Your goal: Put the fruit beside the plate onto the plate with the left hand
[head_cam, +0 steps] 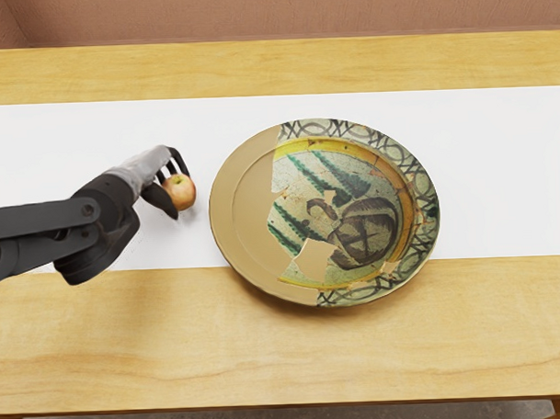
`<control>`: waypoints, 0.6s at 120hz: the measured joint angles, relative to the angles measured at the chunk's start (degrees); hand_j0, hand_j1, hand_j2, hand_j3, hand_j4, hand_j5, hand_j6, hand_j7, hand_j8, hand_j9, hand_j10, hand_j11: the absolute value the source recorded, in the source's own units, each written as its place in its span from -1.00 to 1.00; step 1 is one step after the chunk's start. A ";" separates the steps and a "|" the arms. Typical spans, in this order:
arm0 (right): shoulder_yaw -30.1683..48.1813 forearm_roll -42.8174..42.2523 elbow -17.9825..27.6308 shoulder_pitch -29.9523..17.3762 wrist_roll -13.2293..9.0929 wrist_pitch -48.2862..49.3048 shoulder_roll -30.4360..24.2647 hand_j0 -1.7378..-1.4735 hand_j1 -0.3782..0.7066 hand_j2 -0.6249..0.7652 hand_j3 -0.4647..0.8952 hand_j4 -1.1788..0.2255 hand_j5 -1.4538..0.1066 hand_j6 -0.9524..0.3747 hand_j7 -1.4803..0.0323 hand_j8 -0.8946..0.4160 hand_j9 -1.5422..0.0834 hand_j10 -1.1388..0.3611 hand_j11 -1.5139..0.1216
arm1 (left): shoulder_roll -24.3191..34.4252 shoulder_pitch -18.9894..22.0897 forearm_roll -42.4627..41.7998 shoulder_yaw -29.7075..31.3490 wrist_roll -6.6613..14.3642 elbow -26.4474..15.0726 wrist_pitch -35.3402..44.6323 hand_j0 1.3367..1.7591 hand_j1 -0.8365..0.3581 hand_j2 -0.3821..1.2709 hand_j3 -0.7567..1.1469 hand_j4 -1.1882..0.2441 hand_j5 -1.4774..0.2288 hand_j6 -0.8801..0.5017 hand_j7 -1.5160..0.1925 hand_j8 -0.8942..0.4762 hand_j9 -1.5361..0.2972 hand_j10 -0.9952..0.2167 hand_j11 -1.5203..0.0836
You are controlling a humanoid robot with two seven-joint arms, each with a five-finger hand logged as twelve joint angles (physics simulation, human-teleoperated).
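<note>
A view from above, at a slant, of a light wooden table [284, 338] with a broad white strip [499, 165] running across it from the left edge of the frame to the right. A large round plate [238, 206] lies on the strip, a little right of the frame's centre, and its lower edge reaches over onto the bare wood. The plate is golden brown on its left part. The rest carries a worn painted pattern in green, yellow and dark lines, with a looping border along the right rim. Left of the plate, on the white strip in the middle left of the frame, is a small apple [180, 191], red and yellow. It is near the plate's left rim but apart from it, not on the plate. The left hand [155, 182] comes in from the left edge on a dark grey arm [42, 232] and grasps the apple from its left side. The dark fingers [174, 162] curl over the top of the fruit and the thumb [163, 201] presses in from below. Whether the apple rests on the strip or is lifted just clear of it cannot be told. A reddish brown wall [273, 12] fills the top of the frame behind the table.
</note>
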 joint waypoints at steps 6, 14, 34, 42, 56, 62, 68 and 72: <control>0.00 0.00 0.00 0.00 0.00 0.00 0.00 -0.40 -0.87 -0.11 -0.32 0.63 0.81 0.38 0.90 0.31 0.84 0.47 0.80 | 1.23 -1.63 -0.91 0.07 0.04 -0.77 -0.07 0.47 -0.05 -0.08 -0.19 0.10 -0.68 -0.16 -0.60 -0.41 -0.59 -0.73 -0.55; 0.00 0.00 0.00 0.00 0.00 0.00 0.00 -0.40 -0.87 -0.11 -0.32 0.63 0.81 0.38 0.90 0.31 0.84 0.47 0.80 | 1.66 -2.71 -2.06 0.12 0.08 -1.99 -0.22 0.48 -0.09 0.05 -0.19 0.08 -0.68 -0.18 -0.61 -0.42 -0.59 -0.74 -0.55; -0.01 0.00 0.00 0.00 0.01 0.00 0.00 -0.40 -0.87 -0.11 -0.32 0.63 0.81 0.38 0.90 0.31 0.84 0.47 0.80 | 1.95 -7.46 -6.49 0.17 0.05 -5.25 -0.98 0.49 -0.11 0.10 -0.20 0.08 -0.69 -0.16 -0.60 -0.43 -0.59 -0.76 -0.55; -0.03 0.00 0.00 0.00 0.03 0.00 0.00 -0.40 -0.87 -0.11 -0.32 0.63 0.81 0.38 0.90 0.31 0.84 0.47 0.80 | 1.98 -8.19 -7.86 0.17 0.08 -6.20 -1.29 0.49 -0.12 0.10 -0.20 0.08 -0.69 -0.19 -0.59 -0.47 -0.58 -0.77 -0.55; -0.05 0.00 0.00 0.00 0.03 0.00 0.00 -0.40 -0.87 -0.11 -0.32 0.63 0.81 0.38 0.90 0.31 0.84 0.47 0.80 | 1.88 -9.90 -9.88 0.14 0.09 -7.61 -1.65 0.50 -0.17 0.22 -0.20 0.03 -0.66 -0.23 -0.58 -0.57 -0.58 -0.78 -0.54; -0.05 0.00 0.00 0.00 0.04 0.00 0.00 -0.40 -0.87 -0.11 -0.32 0.63 0.81 0.38 0.90 0.31 0.84 0.47 0.80 | 1.60 -10.08 -10.62 0.12 0.08 -8.20 -1.69 0.50 -0.18 0.26 -0.20 0.03 -0.67 -0.24 -0.58 -0.59 -0.58 -0.78 -0.54; -0.06 0.00 0.00 0.00 0.05 0.00 0.00 -0.40 -0.87 -0.11 -0.32 0.63 0.81 0.38 0.90 0.31 0.84 0.47 0.80 | 1.45 -10.63 -11.31 0.11 0.09 -8.67 -1.73 0.50 -0.22 0.28 -0.20 -0.01 -0.67 -0.27 -0.58 -0.63 -0.58 -0.78 -0.54; -0.06 0.00 0.00 0.00 0.05 0.00 0.00 -0.40 -0.87 -0.11 -0.32 0.63 0.81 0.38 0.90 0.31 0.84 0.47 0.80 | 1.30 -11.01 -11.81 0.10 0.09 -9.01 -1.74 0.51 -0.25 0.32 -0.20 -0.03 -0.67 -0.28 -0.58 -0.65 -0.58 -0.79 -0.54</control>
